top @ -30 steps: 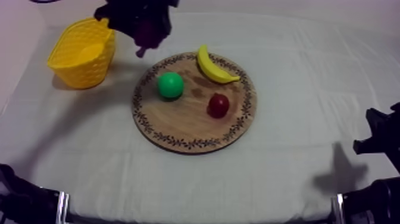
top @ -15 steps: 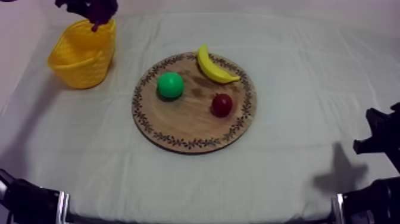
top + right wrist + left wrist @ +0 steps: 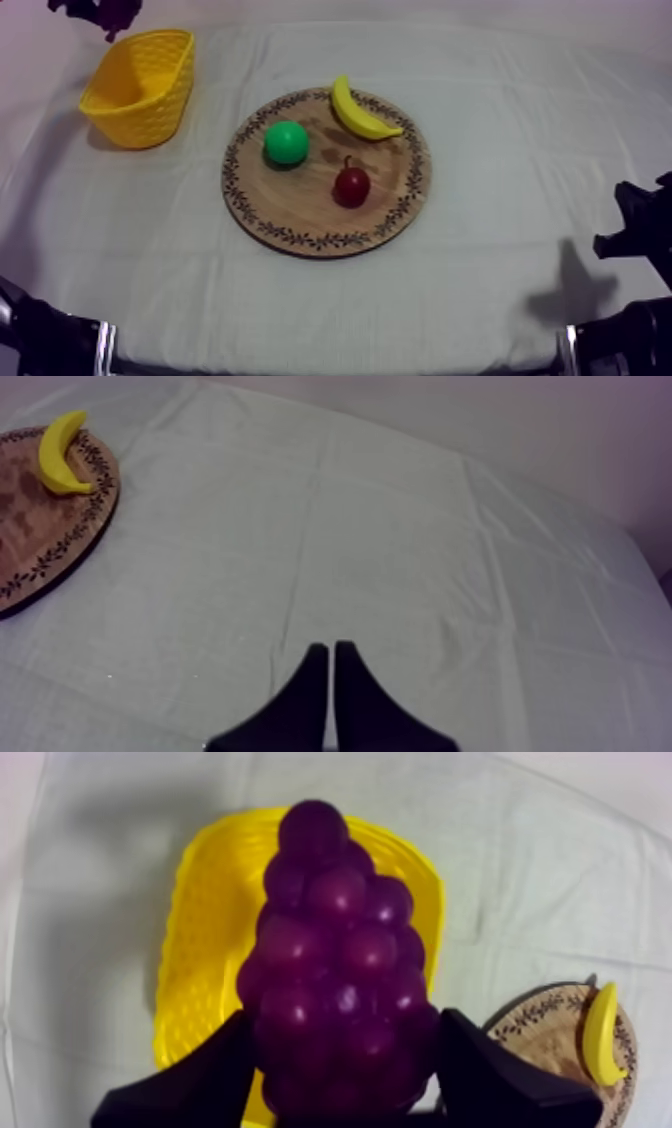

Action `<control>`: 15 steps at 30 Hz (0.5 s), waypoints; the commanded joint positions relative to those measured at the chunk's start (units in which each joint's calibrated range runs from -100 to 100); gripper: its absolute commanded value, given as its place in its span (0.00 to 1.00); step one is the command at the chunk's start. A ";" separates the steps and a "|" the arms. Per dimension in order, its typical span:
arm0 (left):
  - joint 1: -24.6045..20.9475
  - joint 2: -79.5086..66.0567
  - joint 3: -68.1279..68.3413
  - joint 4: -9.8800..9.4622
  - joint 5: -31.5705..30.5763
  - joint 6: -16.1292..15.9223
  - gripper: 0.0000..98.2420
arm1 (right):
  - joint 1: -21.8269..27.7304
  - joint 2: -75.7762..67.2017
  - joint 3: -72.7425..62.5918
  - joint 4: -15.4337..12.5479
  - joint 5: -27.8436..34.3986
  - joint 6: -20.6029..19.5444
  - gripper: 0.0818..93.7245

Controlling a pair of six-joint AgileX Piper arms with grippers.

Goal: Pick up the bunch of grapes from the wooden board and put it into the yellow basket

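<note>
My left gripper (image 3: pixel 340 1077) is shut on the purple bunch of grapes (image 3: pixel 335 972), and its black fingers (image 3: pixel 195 1087) press the bunch from both sides. The bunch hangs over the yellow basket (image 3: pixel 200 942), which looks empty. From above, the left gripper (image 3: pixel 88 8) and grapes (image 3: pixel 115 17) sit at the far left edge, just beyond the basket's (image 3: pixel 140 88) back rim. The round wooden board (image 3: pixel 300 215) lies mid-table. My right gripper (image 3: pixel 330 671) is shut on nothing, low over the cloth at the right (image 3: pixel 632 235).
On the board lie a banana (image 3: pixel 360 112), a green round fruit (image 3: pixel 287 142) and a small red fruit (image 3: pixel 351 186). The banana (image 3: pixel 62 454) and the board's rim (image 3: pixel 60 546) also appear far to the left of my right gripper. Bare cloth surrounds the board.
My left gripper carried the grapes leftward and farther back, from beside the board to over the basket's far edge. The small red fruit rolled a little toward the board's middle.
</note>
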 commanded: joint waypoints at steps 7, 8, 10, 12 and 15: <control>-0.24 1.57 -0.33 -0.01 0.12 -0.03 0.51 | -0.02 0.00 -0.04 -0.02 0.02 0.02 0.00; -0.26 1.93 -0.19 -0.01 0.13 0.03 0.51 | -0.02 0.00 -0.04 -0.02 0.02 0.02 0.00; -0.35 2.80 0.31 -0.01 -0.14 0.17 0.51 | -0.02 0.00 -0.04 -0.02 0.02 0.02 0.00; -0.49 3.94 0.92 0.09 -0.65 0.22 0.51 | -0.02 0.00 -0.04 -0.02 0.02 0.02 0.00; -0.70 5.89 1.83 0.21 -1.29 0.31 0.51 | -0.02 0.00 -0.04 -0.02 0.02 0.02 0.00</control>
